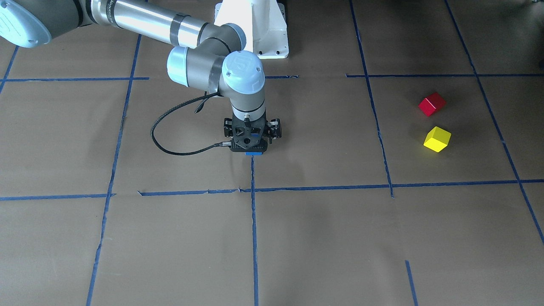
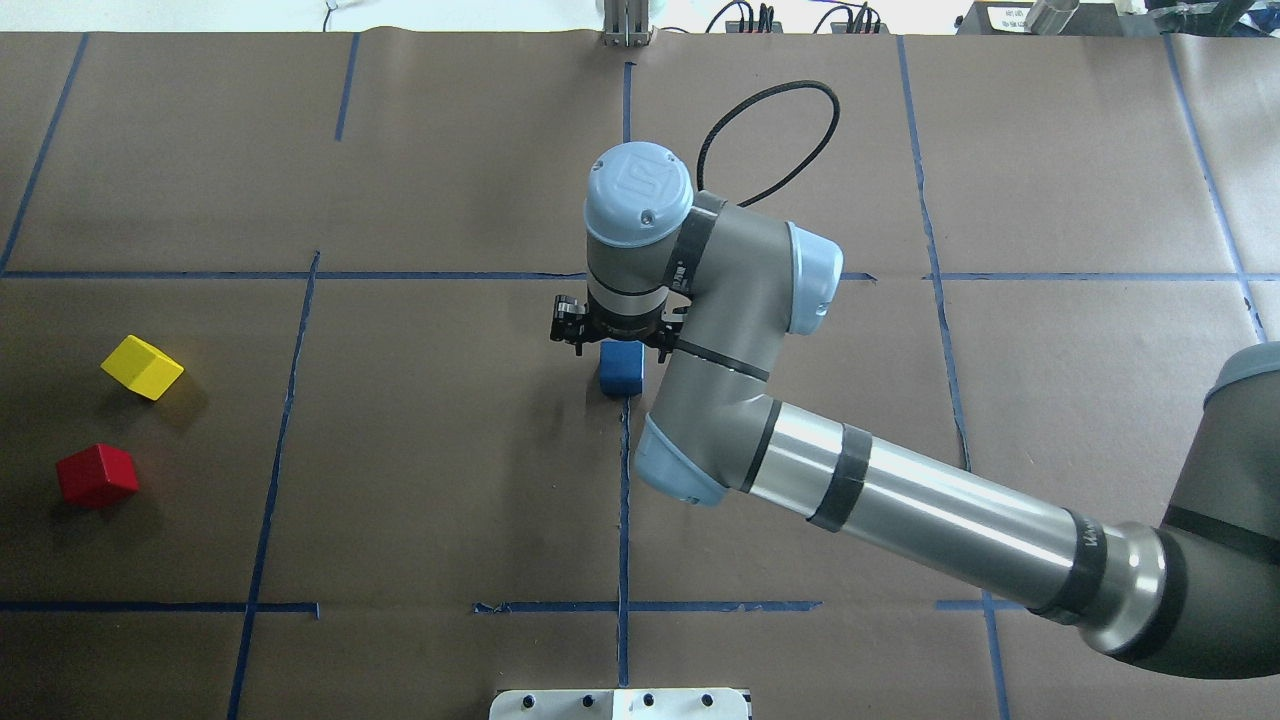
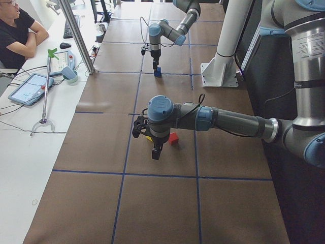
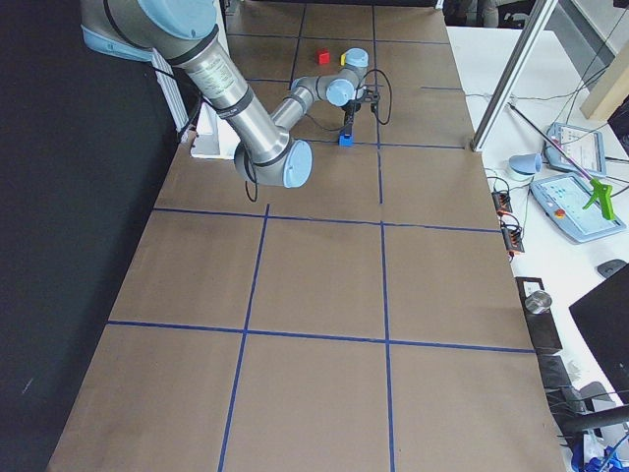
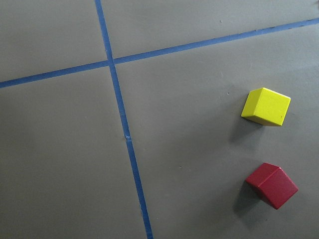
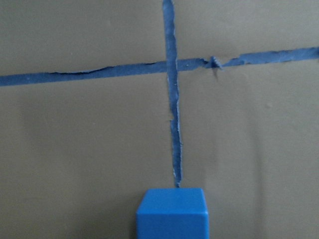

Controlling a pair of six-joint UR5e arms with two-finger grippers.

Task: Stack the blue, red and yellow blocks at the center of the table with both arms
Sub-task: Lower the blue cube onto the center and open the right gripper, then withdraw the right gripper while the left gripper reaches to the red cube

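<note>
At the middle of the brown-papered bench (image 2: 450,480), the robot's right hand (image 2: 612,338) points straight down over the blue block (image 2: 621,370), which rests on the paper at the end of a blue tape line (image 6: 173,129). The front-facing camera catches only a sliver of blue under the hand. The overhead view shows the block's top and near side, and the right wrist camera shows it at the frame's bottom edge, the tape running from it to a crossing. The hand is open and has released the block. The red block (image 1: 432,104) and yellow block (image 1: 437,139) lie near each other but apart, well off to the robot's left, both askew to the tape grid. The left hand (image 3: 156,151) appears only in the left-end camera, hanging fingers-down above the bench close to the red block, and its grip cannot be judged there. The left wrist camera looks down on both blocks.
</note>
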